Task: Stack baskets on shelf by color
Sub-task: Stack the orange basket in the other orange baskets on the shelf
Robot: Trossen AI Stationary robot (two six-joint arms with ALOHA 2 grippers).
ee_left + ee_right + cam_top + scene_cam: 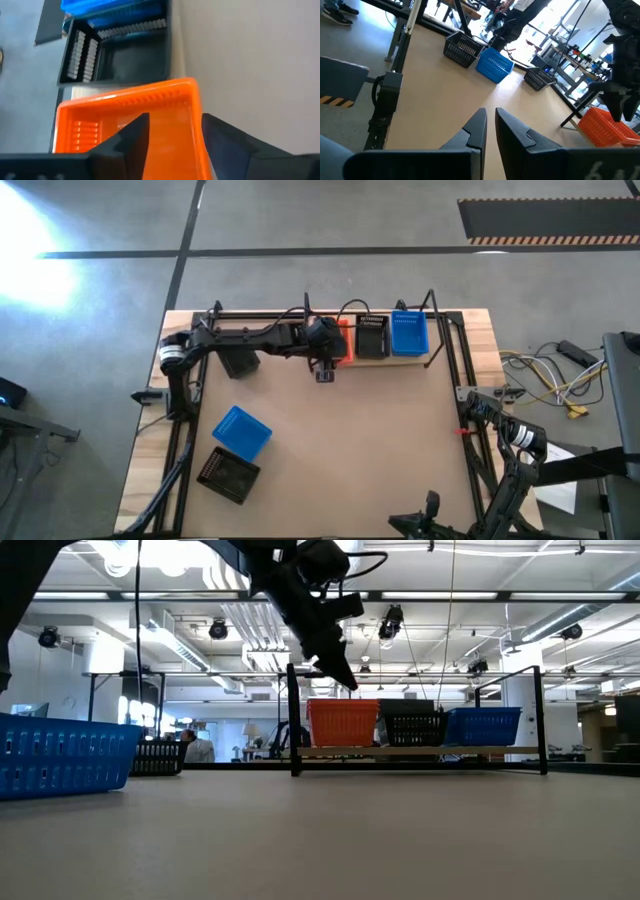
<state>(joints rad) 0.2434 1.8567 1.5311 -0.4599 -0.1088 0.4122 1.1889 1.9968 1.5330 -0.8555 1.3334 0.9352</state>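
The light wooden shelf (418, 360) carries an orange perforated plastic basket (343, 723), a black basket (414, 727) and a blue basket (408, 333). The left pincer (172, 135) hovers spread above the orange one, holding nothing. The right pincer (490, 125), nearly closed, waits at the bench's edge.

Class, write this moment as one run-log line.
left gripper: open above orange basket on shelf | right gripper: nearly shut, idle at table edge

Count on inspection: six baskets in view. One orange basket (343, 722). Two blue: one blue basket on the shelf (408, 333), one blue basket on the table (242, 430). Three black: one on the shelf (372, 337), two on the table (228, 474) (239, 363). One shelf (420, 751). Two robot arms.
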